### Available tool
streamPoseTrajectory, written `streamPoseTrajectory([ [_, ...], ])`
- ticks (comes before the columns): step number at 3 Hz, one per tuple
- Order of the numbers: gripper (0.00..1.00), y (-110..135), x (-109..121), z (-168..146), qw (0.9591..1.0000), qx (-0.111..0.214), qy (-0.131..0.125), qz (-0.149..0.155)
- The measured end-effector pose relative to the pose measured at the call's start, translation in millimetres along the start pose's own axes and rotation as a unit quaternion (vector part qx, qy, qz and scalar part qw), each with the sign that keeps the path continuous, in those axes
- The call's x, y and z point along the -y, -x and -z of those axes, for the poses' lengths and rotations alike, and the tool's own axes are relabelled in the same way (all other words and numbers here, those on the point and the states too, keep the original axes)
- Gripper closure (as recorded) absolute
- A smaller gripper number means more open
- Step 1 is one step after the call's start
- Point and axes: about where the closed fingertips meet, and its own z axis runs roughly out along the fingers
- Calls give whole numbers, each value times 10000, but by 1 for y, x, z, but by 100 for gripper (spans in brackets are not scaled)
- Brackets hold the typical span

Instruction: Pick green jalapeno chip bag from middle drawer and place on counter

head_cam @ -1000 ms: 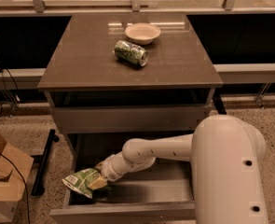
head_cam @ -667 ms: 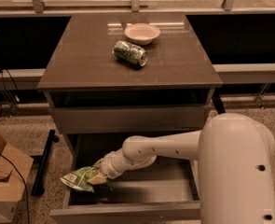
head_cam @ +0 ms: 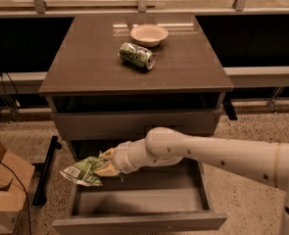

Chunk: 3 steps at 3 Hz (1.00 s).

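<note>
Camera view has my end effector [head_cam: 106, 166] low on the left, over the open middle drawer [head_cam: 134, 222]. It is pinched tight on the green jalapeno chip bag [head_cam: 81, 170]. The bag sticks out to the left of it, up off the drawer floor and over the left wall. I think the job now is lifting. I should go slow, rise in front of the desk [head_cam: 85, 67] edge and pick a bare spot away from the can [head_cam: 136, 56] and bowl [head_cam: 149, 34].
</note>
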Motion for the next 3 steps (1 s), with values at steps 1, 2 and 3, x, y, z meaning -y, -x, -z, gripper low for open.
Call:
streamPoseTrajectory([
  [1,100,54,-5,56,9956,686,37,632],
  [2,100,111,-13,115,9805,1209,-31,1551],
  [3,100,172,-6,165,9600,1407,-313,2402],
])
